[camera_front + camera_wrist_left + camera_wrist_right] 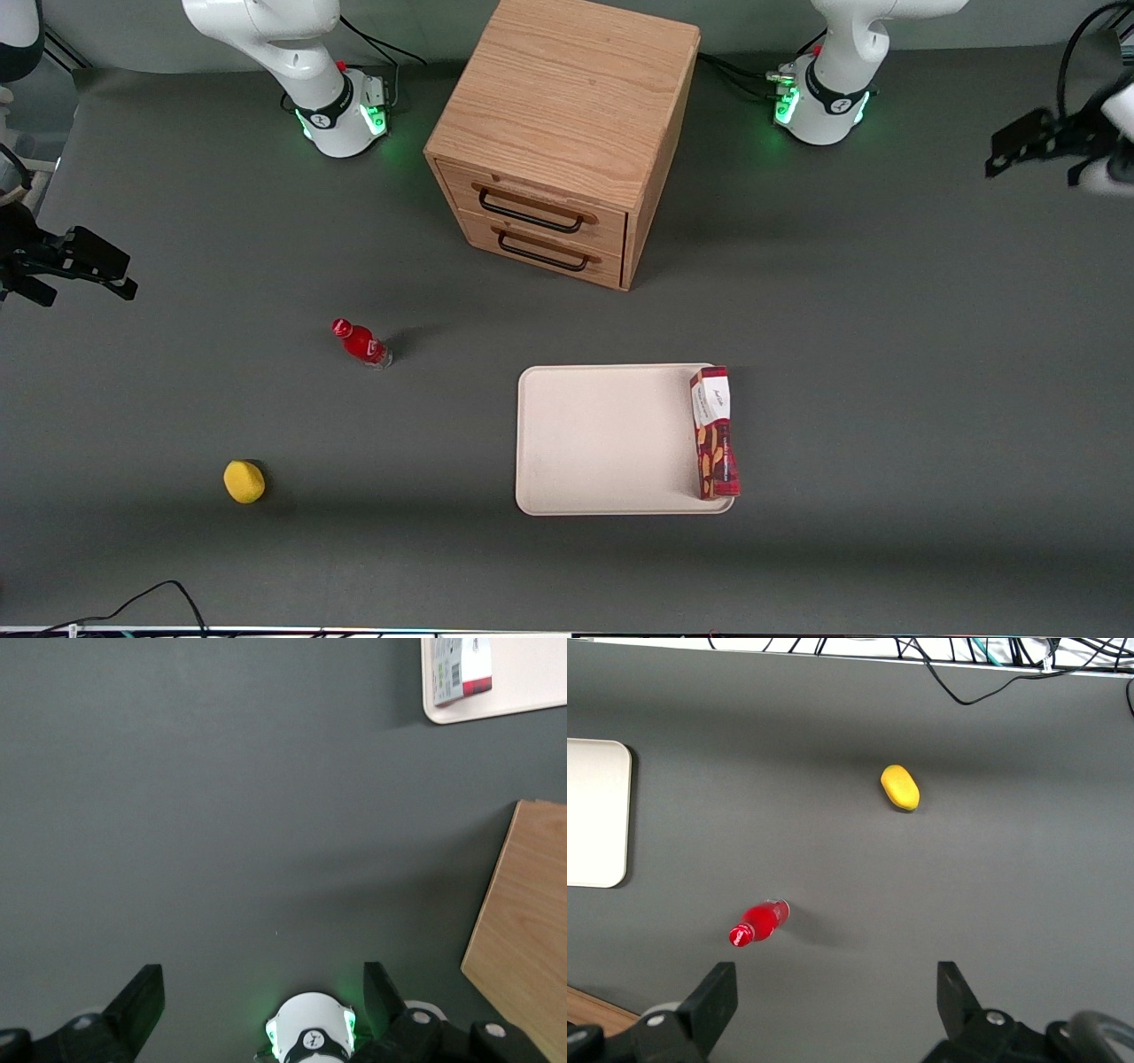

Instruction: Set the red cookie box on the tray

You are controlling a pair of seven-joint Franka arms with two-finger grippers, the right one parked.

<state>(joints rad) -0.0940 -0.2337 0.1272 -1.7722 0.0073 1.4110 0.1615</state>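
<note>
The red cookie box [714,434] lies flat on the cream tray [602,439], along the tray's edge toward the working arm's end of the table, with its white end panel pointing toward the drawer cabinet. In the left wrist view, one end of the box [456,669] and a corner of the tray [523,682] show. My left gripper [1010,151] hangs high at the working arm's end of the table, far from the box and tray. In the left wrist view, the gripper [261,979] is open and empty over bare mat.
A wooden two-drawer cabinet [567,142] stands farther from the front camera than the tray. A small red bottle [361,343] and a yellow lemon-like object [244,481] lie toward the parked arm's end. The working arm's base [824,106] is beside the cabinet.
</note>
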